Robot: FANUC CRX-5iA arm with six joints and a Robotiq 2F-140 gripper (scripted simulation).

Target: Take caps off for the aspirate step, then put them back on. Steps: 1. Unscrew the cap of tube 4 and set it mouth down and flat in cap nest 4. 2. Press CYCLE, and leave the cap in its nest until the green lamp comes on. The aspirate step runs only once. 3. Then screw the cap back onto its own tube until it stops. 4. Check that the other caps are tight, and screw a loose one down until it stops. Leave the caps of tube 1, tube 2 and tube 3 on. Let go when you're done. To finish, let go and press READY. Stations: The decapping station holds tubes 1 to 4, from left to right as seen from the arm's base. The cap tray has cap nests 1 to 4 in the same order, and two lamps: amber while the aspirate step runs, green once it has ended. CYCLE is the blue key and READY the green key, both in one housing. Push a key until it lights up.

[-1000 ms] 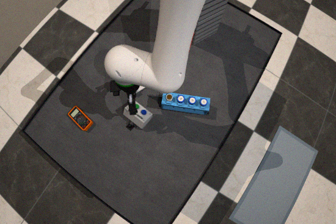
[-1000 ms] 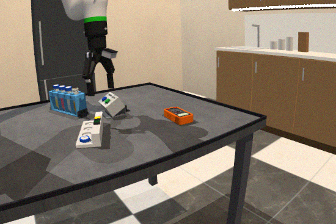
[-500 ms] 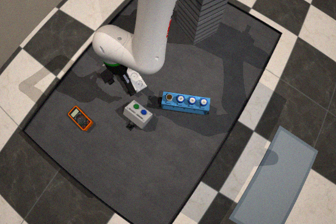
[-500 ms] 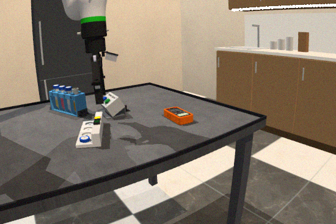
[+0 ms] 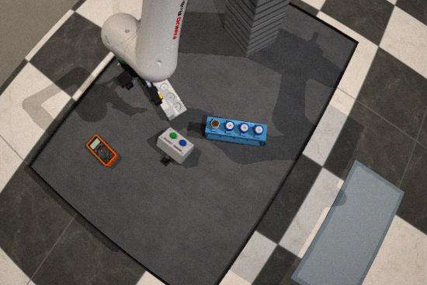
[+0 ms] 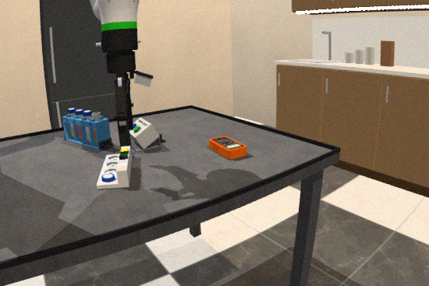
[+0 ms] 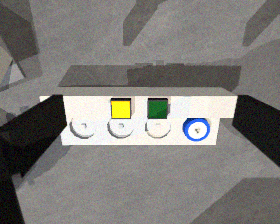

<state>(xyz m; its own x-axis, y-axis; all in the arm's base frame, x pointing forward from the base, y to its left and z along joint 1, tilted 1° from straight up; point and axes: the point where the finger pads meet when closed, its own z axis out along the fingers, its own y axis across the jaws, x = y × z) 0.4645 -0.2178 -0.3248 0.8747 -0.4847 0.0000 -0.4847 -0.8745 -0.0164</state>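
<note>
The white cap tray [image 7: 148,119] lies right under my gripper. A blue cap [image 7: 196,129] sits flat in the rightmost nest of the wrist view; the other three nests are empty. The amber lamp [image 7: 121,108] glows bright yellow and the green lamp [image 7: 158,107] is dark. My gripper [image 6: 124,139] hangs straight down over the tray's lamp end, open wide and empty; its dark fingers frame both sides of the wrist view. The blue tube rack [image 5: 235,130] holds one uncapped tube [image 5: 214,123] at its left end and three tubes with blue caps.
The grey key housing [image 5: 175,145] with the green key [image 5: 173,135] and the blue key [image 5: 182,143] stands in front of the tray, left of the rack. An orange multimeter [image 5: 102,150] lies to the left. The arm's ribbed pedestal [image 5: 260,1] stands at the back.
</note>
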